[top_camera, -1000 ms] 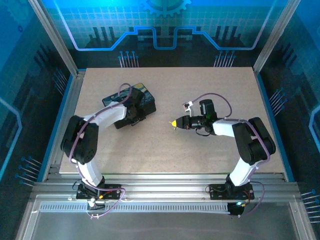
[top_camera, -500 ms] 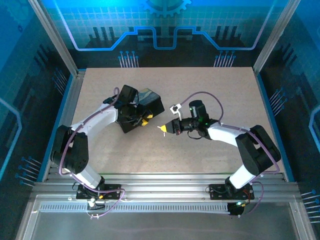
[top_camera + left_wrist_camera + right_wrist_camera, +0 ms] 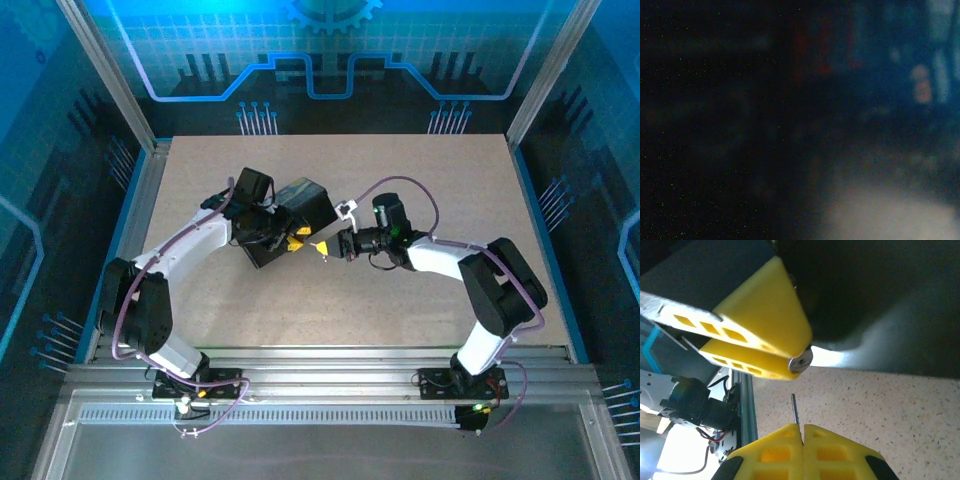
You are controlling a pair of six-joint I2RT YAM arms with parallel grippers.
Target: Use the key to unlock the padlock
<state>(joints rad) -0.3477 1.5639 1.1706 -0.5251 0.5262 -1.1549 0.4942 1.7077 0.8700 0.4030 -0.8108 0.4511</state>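
In the right wrist view my right gripper point(image 3: 803, 429) is shut on the key point(image 3: 795, 410), whose slim grey blade sticks straight out of the yellow fingertips. Just beyond the blade's tip, a small gap away, sits the round silvery end of the padlock point(image 3: 801, 360), pinched between the left gripper's yellow fingers point(image 3: 765, 320). The dark box point(image 3: 865, 285) hangs close behind it. From above, the left gripper point(image 3: 292, 240) and right gripper point(image 3: 322, 247) meet tip to tip beside the box point(image 3: 308, 203). The left wrist view is dark and blurred.
The speckled beige table point(image 3: 420, 180) stretches out around both arms. An aluminium frame rail point(image 3: 135, 220) borders it on the left, and blue panels stand at the back and sides.
The left arm has swung right, carrying the padlock and turning the box with it. The right gripper has moved left with the key until its tip nearly reaches the padlock.
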